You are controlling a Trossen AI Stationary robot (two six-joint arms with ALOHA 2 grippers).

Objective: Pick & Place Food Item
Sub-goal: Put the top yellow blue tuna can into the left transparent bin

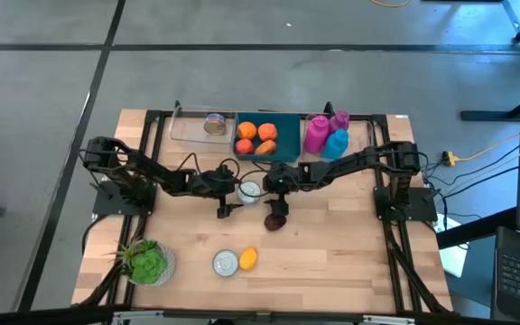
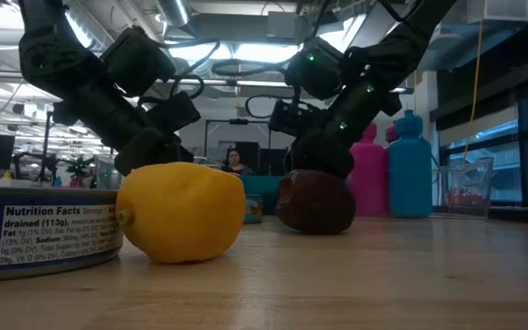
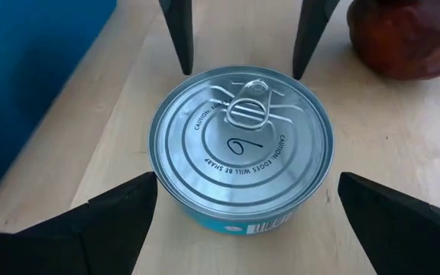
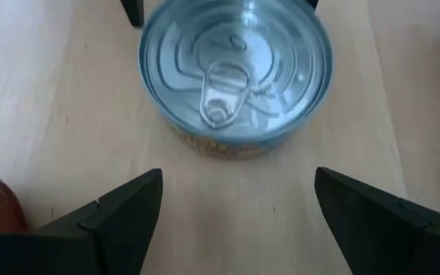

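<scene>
While both dark arms reach toward the middle of the wooden worktop point(image 1: 332, 244), a small silver can point(image 1: 250, 190) with a pull ring sits between their tips. The left pincer point(image 3: 241, 200) has its two fingers spread wide, one on each side of the can, and they do not touch it. The right pincer point(image 4: 235, 206) also stands spread wide, with the can just in front of it and nothing held. Two more dark finger tips show past the can in each wrist view; they belong to the other arm. A dark red-brown round fruit point(image 1: 275, 219) lies on the worktop just beside the right pincer, near the can but not touching it. At the front of the worktop a second can point(image 1: 227, 263) lies beside a yellow lemon point(image 1: 248, 259); from above the two look very close, but I cannot tell if they touch. A green leafy thing like a lettuce point(image 1: 145, 262) sits at the front left corner. At the back there is a teal bin point(image 1: 289, 135) with orange fruits point(image 1: 256, 138) in it. A clear box point(image 1: 186, 131) to its left holds another can point(image 1: 214, 124). To the right of the bin stand pink bottles point(image 1: 319, 132) and a blue bottle point(image 1: 336, 143). In the low view a person point(image 2: 236, 161) can be seen far back in the room.
</scene>
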